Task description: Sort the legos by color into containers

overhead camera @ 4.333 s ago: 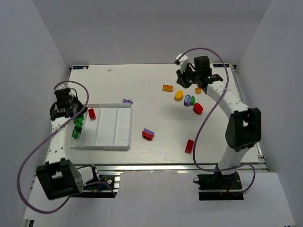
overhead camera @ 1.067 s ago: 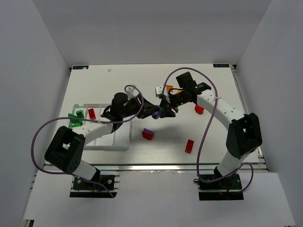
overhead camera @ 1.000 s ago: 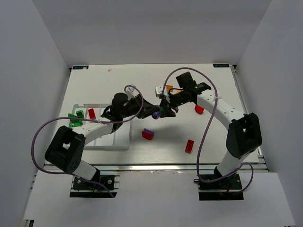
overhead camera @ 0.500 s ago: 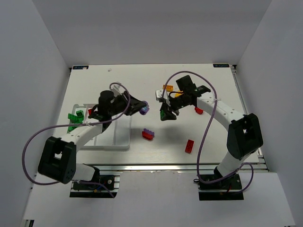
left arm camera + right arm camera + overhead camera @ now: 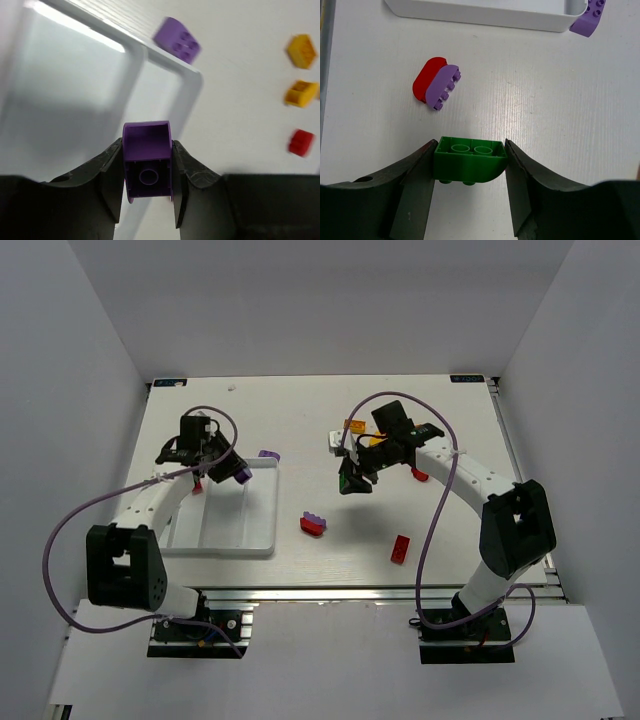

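Note:
My left gripper [image 5: 238, 472] is shut on a purple brick [image 5: 146, 160] and holds it above the right-hand compartment of the white tray [image 5: 262, 530]. In the left wrist view the tray's far right corner [image 5: 192, 80] lies just beyond the brick. My right gripper [image 5: 352, 480] is shut on a green brick [image 5: 469, 161] and holds it above the table's middle. A joined red and purple brick [image 5: 313, 525] lies below it on the table and also shows in the right wrist view [image 5: 437, 82]. A red brick [image 5: 196, 484] shows in the tray beside the left arm.
A loose purple brick [image 5: 268, 455] lies outside the tray's far right corner. Orange [image 5: 354, 426], yellow [image 5: 376, 440] and red [image 5: 418, 474] bricks lie behind the right arm. A red brick [image 5: 401, 549] lies near the front edge.
The grippers were together at the table's middle. The left one has swung left with the purple brick to above the tray. The right one has stayed with the green brick.

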{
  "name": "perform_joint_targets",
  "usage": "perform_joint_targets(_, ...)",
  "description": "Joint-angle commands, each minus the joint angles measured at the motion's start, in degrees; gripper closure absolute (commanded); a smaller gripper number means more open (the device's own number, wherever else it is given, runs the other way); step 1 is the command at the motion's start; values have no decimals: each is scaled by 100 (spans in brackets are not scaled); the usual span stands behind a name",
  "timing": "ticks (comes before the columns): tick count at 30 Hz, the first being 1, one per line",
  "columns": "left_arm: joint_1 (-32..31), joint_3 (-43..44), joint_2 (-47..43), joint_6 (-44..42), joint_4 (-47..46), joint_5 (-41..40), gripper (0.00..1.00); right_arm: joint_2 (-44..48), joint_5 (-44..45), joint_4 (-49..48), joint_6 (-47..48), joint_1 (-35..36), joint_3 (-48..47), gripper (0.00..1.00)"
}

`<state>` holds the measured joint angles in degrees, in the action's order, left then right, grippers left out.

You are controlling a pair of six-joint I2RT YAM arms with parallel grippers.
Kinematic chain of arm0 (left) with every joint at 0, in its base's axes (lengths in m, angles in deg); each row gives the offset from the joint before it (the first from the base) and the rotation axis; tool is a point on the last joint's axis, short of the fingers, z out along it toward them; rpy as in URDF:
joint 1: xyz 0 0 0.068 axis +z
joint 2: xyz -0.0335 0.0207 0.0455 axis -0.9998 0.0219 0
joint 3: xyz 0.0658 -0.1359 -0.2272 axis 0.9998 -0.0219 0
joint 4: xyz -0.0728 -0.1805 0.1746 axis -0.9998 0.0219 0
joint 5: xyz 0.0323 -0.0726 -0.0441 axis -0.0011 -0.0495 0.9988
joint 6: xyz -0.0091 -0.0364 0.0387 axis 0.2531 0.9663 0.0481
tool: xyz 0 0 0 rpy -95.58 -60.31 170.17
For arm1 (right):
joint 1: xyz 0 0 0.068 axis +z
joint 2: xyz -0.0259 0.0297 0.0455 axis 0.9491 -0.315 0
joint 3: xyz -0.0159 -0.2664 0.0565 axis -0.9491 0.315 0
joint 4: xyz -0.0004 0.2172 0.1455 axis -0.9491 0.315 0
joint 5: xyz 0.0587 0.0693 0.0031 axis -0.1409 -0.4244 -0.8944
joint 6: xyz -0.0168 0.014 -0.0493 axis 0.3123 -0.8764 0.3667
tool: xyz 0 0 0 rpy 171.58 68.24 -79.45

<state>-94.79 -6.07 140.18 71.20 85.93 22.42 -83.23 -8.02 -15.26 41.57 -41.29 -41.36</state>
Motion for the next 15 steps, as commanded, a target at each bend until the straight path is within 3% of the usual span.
perform_joint_targets(1,86,488,137,-678,883,-1130,95,216,22,-166,-120,-11,-12,98)
perform_joint_targets(8,95,1112,867,-1056,1322,-1815,89,225,-4,-254,-304,-11,-39,98)
perform_joint_targets(11,95,1183,1087,-1161,1313,-1825,65,208,5,-263,-322,-3,-56,98)
perform_joint_targets(12,95,1200,1148,-1196,1305,-1807,53,208,-4,-271,-330,-3,-65,98)
perform_joint_targets(15,95,1235,1325,-1197,1331,-1719,36,164,13,-272,-339,24,-135,97)
